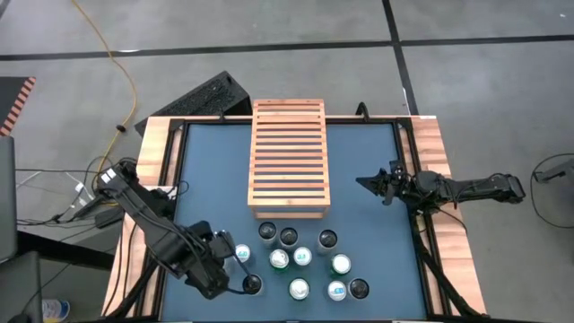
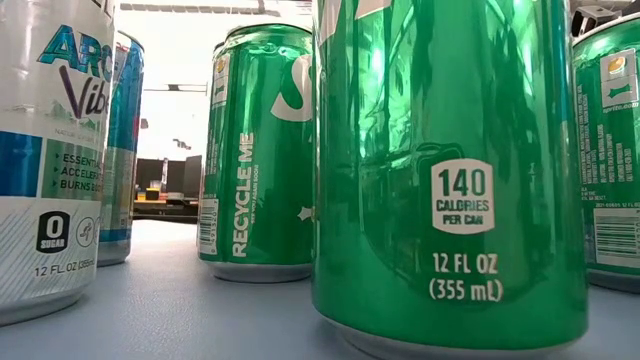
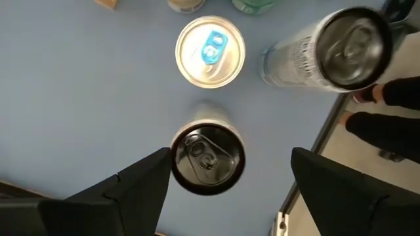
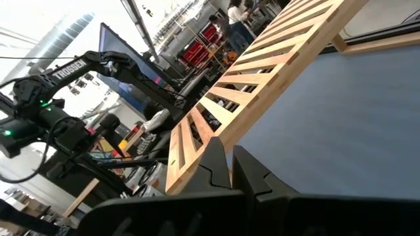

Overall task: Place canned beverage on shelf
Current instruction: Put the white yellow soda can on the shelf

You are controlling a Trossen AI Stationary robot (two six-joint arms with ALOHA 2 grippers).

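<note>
The shelf [image 1: 289, 157], a light-brown slatted wooden rack, stands on the blue table [image 1: 206, 179] at mid-table; its near end also shows in the right wrist view [image 4: 262, 72]. Several cans stand upright in a cluster in front of it. My left gripper [image 3: 230, 190] is open and points down over the cluster's left end [image 1: 235, 280]. A dark-topped can [image 3: 208, 159] stands on the table below it, between the spread fingers and closer to one of them [image 3: 141, 190]; I see no touch. My right gripper [image 1: 372, 184] waits shut at the table's right side, holding nothing.
A silver-topped can with a blue tab [image 3: 210, 51] and a pale can with a dark top [image 3: 328, 49] stand close to the dark-topped can. Green cans [image 2: 450, 170] and a white one [image 2: 50, 150] fill the low view. The table's near edge [image 3: 315, 151] runs beside them.
</note>
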